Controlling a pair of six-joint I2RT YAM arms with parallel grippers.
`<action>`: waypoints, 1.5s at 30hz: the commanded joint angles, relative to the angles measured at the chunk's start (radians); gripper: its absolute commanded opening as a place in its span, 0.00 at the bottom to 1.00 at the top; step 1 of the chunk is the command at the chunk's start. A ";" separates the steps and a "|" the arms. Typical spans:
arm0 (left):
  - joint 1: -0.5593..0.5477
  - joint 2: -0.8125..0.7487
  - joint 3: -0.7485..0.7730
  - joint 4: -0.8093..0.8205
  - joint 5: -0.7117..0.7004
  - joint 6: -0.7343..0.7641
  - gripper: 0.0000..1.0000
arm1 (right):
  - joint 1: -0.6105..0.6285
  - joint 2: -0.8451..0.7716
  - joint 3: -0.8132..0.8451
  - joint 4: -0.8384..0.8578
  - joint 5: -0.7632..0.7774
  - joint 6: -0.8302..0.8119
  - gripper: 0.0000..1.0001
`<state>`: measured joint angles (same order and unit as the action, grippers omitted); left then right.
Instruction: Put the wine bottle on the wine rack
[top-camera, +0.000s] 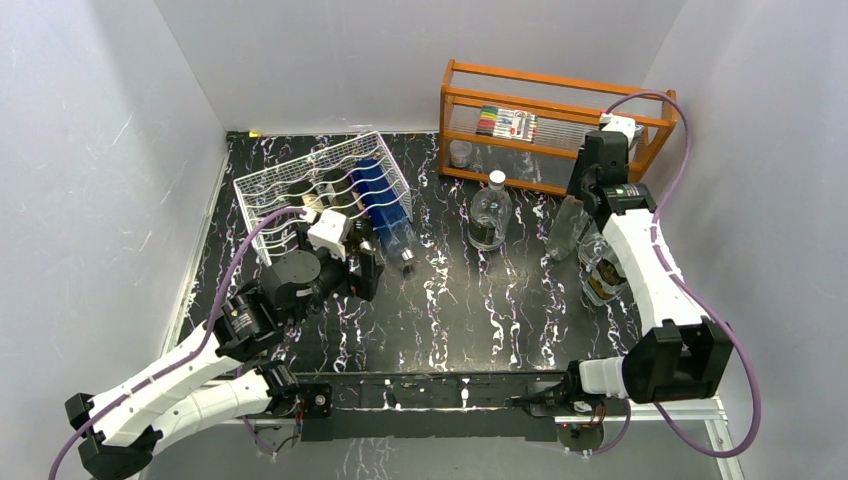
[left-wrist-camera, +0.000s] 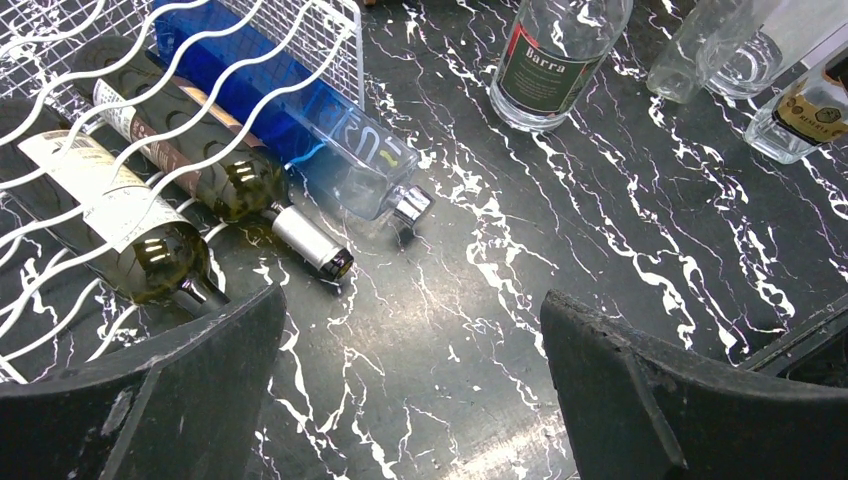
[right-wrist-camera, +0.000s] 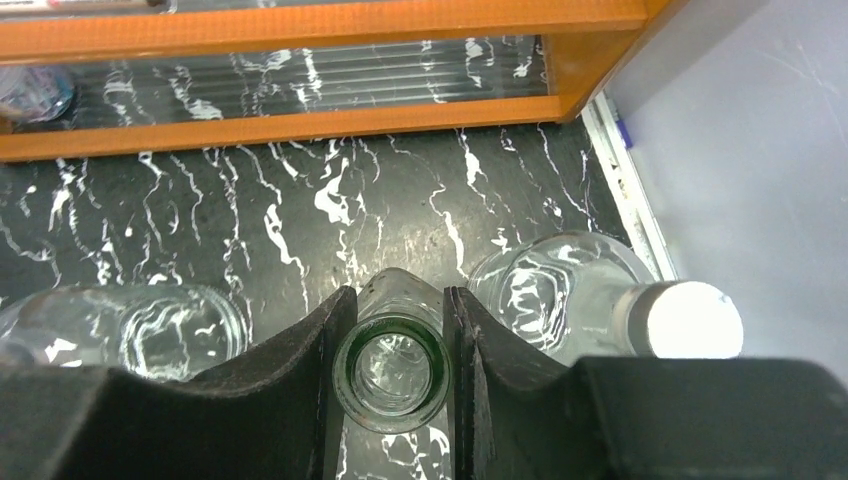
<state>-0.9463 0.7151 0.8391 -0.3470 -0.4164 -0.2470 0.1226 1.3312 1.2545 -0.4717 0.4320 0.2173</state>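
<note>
Beside the orange wooden shelf (top-camera: 555, 110): the right gripper (right-wrist-camera: 397, 325) is closed around the open neck of the clear green-tinted glass wine bottle (right-wrist-camera: 392, 385), which stands upright on the black marbled desk (top-camera: 450, 310), well apart from the rack.
Neighbours: a clear white-capped bottle (right-wrist-camera: 600, 300) sits just right of the held neck, and a second clear glass bottle (right-wrist-camera: 150, 335) just left.
Idle arm: the left gripper (left-wrist-camera: 410, 400) is wide open, holds nothing, and hovers just in front of the white wire wine rack (left-wrist-camera: 60, 60).
Rack contents: a blue square-sided bottle (left-wrist-camera: 250, 80) and two dark green labelled wine bottles (left-wrist-camera: 150, 250).
Risk, grip: smooth glass pinched only at the neck could slip or swing.
Risk, lift: a tilted rise would likely knock a neighbour over.
Risk, placement: the left arm may block the approach, and the free cradle cannot be made out.
Legible writing: "Barra" on the green label of a round clear bottle (left-wrist-camera: 548, 60); the other labels are unreadable.
</note>
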 joint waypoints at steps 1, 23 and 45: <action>-0.002 -0.016 -0.020 0.045 -0.013 -0.008 0.98 | -0.001 -0.103 0.069 -0.022 -0.076 0.031 0.00; -0.003 0.092 -0.055 0.193 0.190 0.033 0.98 | 0.023 -0.312 -0.025 -0.113 -0.779 -0.031 0.00; -0.002 0.311 -0.202 0.503 0.572 0.033 0.94 | 0.383 -0.277 -0.312 0.188 -0.902 0.150 0.00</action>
<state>-0.9463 1.0458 0.6701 0.0834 0.0753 -0.2276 0.4770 1.0473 0.9440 -0.4686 -0.4538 0.3088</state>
